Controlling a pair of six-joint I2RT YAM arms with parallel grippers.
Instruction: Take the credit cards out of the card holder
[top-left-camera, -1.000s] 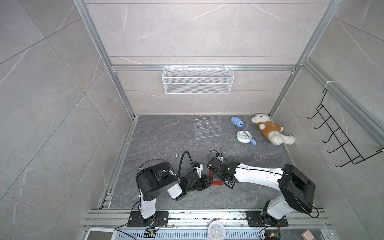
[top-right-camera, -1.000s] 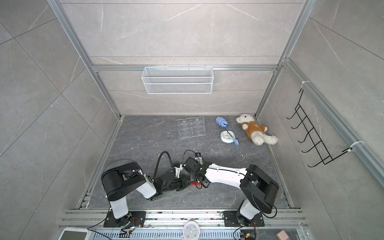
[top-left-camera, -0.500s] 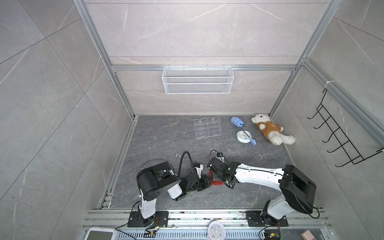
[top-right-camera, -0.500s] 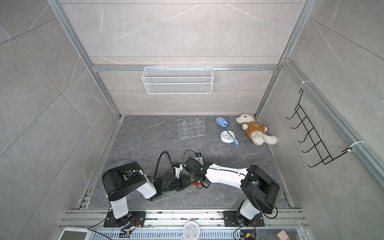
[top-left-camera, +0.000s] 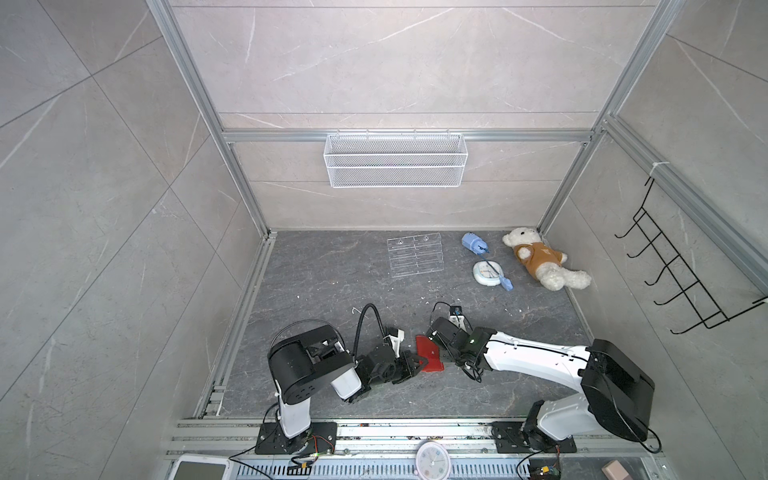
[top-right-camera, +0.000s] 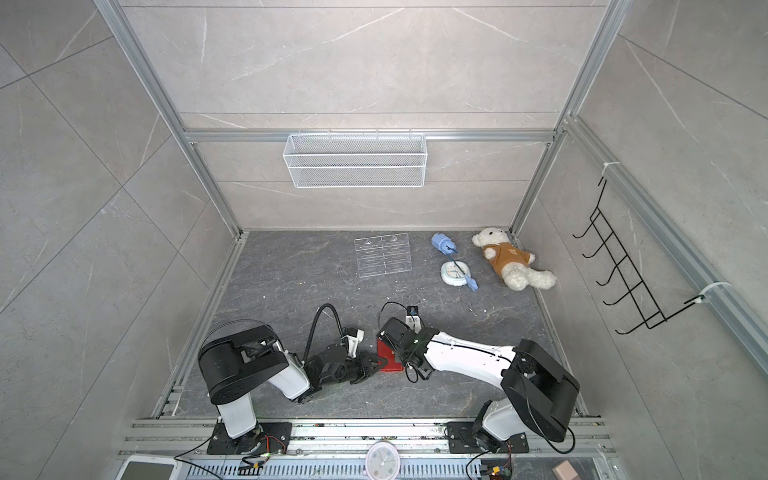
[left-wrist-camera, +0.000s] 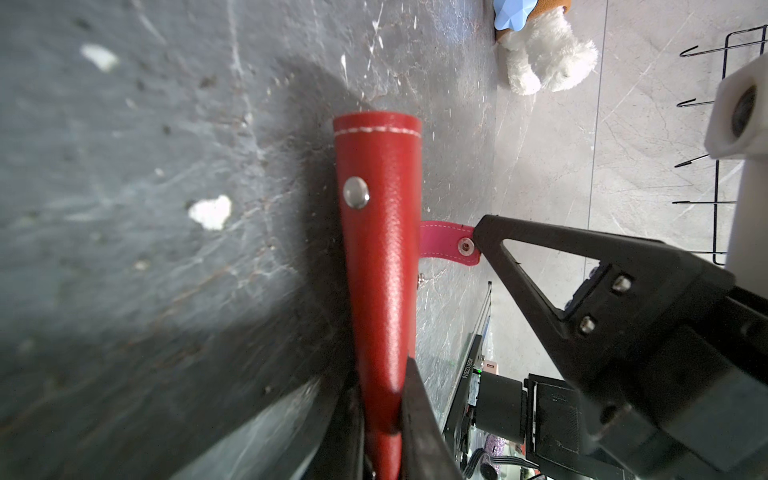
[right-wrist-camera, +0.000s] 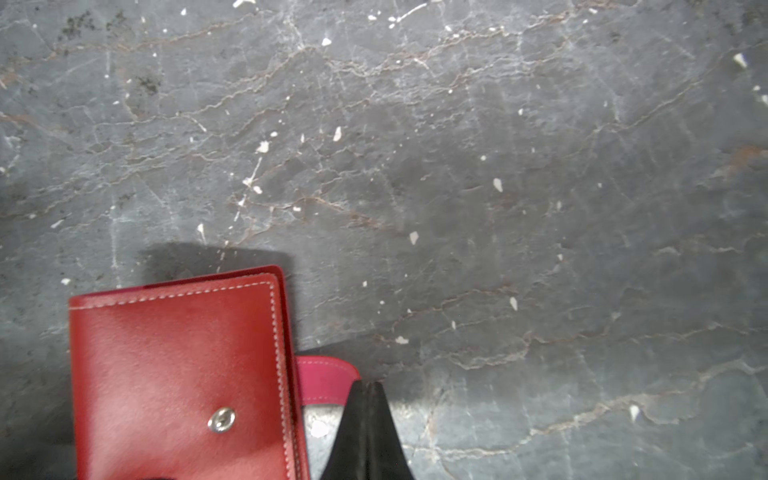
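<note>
Across the grey surface (top-left-camera: 332, 291), my two arms meet at the near centre, with the card holder (top-left-camera: 429, 354) between them, its red covers closed. My left fingers (left-wrist-camera: 419, 415) are clamped across both covers at one end, bracing it. The snap tab (left-wrist-camera: 440, 245) is already off its stud (left-wrist-camera: 356, 192) and sticks out towards the right arm, and my right fingers (right-wrist-camera: 359, 428) are pinched tight on its tip. No credit cards show; I take them to be inside. I judge this to be the opening step. Next I need to draw the tab across to swing the cover open while the left grip stays firm, so the holder doesn't slip free.
</note>
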